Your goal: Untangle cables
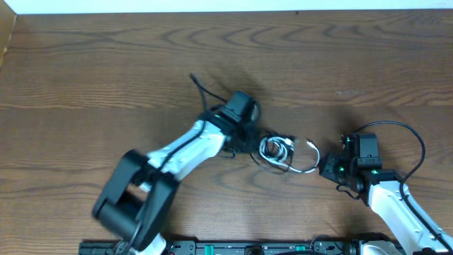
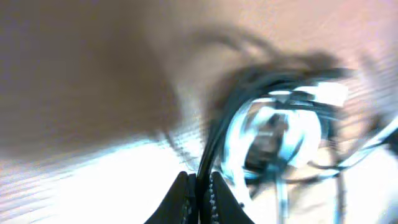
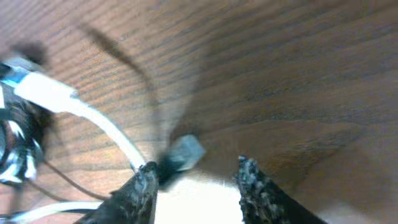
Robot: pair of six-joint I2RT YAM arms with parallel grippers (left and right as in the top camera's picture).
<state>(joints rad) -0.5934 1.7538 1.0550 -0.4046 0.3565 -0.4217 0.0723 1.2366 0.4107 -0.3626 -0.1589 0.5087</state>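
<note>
Left gripper (image 2: 199,183): together, clamped on a thin black cord (image 2: 208,146) at the 9 o'clock edge of the cables (image 1: 276,150).

Right gripper (image 3: 196,180): apart, clamped on nothing. Small grey plug (image 3: 185,152) low in the gap, close to the finger at 9 o'clock; contact not clear.

Location of cables: on the wooden counter (image 1: 106,71), slightly toward 5 o'clock from its middle, between the two grippers. One knot of white loops and black strands. White cord (image 1: 304,170) arcing out toward 3 o'clock, ending near the right gripper. Left arm's own black cable reaching toward 11 o'clock past the left wrist.

Progress, as a judgement: early.
- Done: one black strand gripped; two ends lying outside the knot.
- Left: white loops wound in with black, no cord lying apart on its own, so nearly all of the separating to do.

Overhead only: whole layout, both arms, white tail, knot midway between them.

Left wrist only: closed grip on the black cord, white coil just beyond at 1 o'clock, heavily blurred.

Right wrist only: open gap between fingers, grey plug, white connector (image 3: 43,93) at 10 o'clock. From above, finger spacing on either side not readable.
</note>
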